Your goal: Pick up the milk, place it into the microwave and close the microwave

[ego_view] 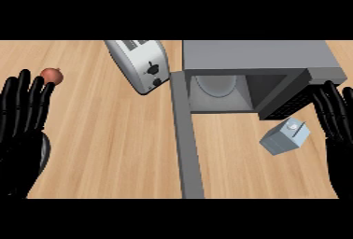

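On the tabletop [103, 154], just in front of the microwave [262, 65] and toward its right side, you have the milk [284, 137] standing untouched, a small grey-blue carton apart from both hands. Your right hand [334, 116] is just beside it at the view's right edge, fingers straight and up, holding nothing. Your left hand [24, 109] rests open at the left edge, near a small reddish fruit [52, 75]. The microwave door [185, 135] is swung wide, reaching toward you, and the cavity shows only its round plate [217, 85]. A toaster [141, 63] lies left of the microwave. By this showing nothing is done yet: you still have the pickup, the placing inside and the closing of the door ahead.
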Tool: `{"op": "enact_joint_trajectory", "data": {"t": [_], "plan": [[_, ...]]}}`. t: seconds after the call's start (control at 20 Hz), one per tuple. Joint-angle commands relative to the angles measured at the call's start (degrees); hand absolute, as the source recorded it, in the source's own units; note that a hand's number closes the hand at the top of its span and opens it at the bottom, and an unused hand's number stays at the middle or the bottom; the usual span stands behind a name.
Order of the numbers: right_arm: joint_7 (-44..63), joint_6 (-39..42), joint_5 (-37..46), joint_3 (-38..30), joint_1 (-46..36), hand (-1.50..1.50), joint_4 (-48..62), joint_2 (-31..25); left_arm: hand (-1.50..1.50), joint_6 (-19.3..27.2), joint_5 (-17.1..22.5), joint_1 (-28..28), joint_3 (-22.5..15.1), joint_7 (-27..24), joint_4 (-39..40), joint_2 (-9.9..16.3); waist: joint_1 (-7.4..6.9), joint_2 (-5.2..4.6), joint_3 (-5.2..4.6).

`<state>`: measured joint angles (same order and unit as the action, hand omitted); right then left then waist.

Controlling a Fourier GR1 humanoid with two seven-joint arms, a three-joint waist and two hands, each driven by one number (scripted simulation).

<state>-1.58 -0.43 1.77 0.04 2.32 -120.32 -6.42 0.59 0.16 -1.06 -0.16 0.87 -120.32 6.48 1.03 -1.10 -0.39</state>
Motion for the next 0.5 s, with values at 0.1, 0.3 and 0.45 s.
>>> {"op": "enact_joint_trajectory", "data": {"t": [0.1, 0.3, 0.45], "plan": [[3.4, -11.7, 10.9, -0.7, -6.9, -1.5, 3.5, 4.6, -1.5, 0.2, 0.7, 1.7, 0.7, 0.0, -0.6, -0.8, -1.7, 1.08, 0.34], [11.1, -20.2, 19.5, 1.1, -9.1, -1.5, 3.9, 6.3, -1.5, 2.2, 4.6, 1.8, 4.4, 4.5, 1.9, -2.1, -1.73, 1.1, 0.27], [18.9, -24.3, 25.9, 5.3, -14.5, -1.5, 4.5, 6.4, -1.5, -0.2, 7.2, 6.3, 6.1, 2.6, 0.1, -1.3, -1.81, 1.2, 0.3]]}}
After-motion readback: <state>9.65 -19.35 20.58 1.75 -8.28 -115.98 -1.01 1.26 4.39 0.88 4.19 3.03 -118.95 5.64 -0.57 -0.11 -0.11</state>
